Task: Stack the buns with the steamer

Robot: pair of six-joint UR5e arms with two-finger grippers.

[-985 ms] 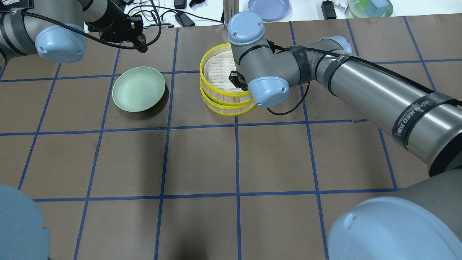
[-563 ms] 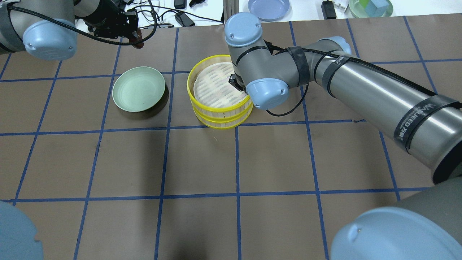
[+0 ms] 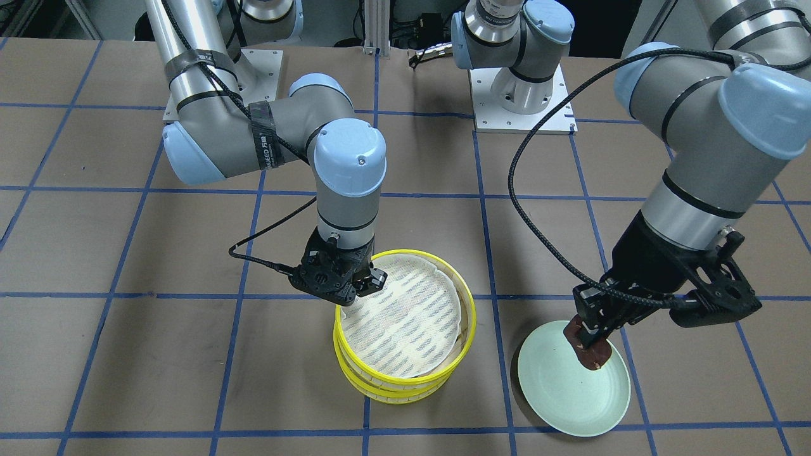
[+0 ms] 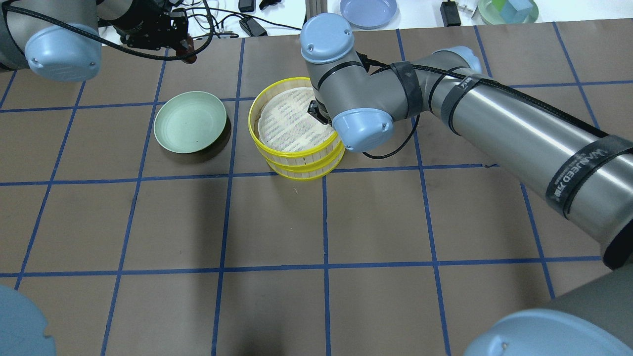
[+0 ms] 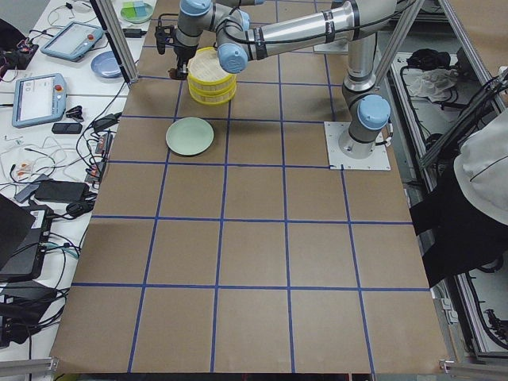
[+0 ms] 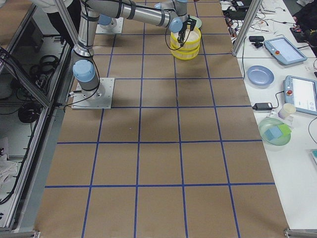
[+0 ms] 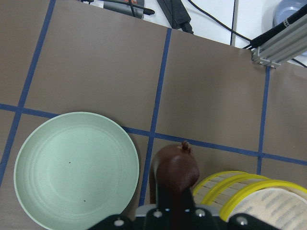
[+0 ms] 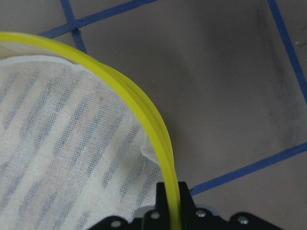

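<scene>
Brown bun [image 7: 177, 171]: held off the bench [image 4: 376, 217], upper left of the overhead view, near the green plate [image 4: 163, 136].
Left claw [image 3: 586, 334]: clenched on the bun.
Steamer [image 3: 466, 304]: stacked yellow tiers at centre; top tier cloth-lined, offset from those beneath.
Right claw [image 3: 367, 283]: clamped on the top tier's rim.

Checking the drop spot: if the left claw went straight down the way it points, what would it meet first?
Likely bare table, between the green plate and the steamer: the wrist view shows the brown bun in the left claw over that gap. Depth is unclear; the plate's rim is possible too.
</scene>
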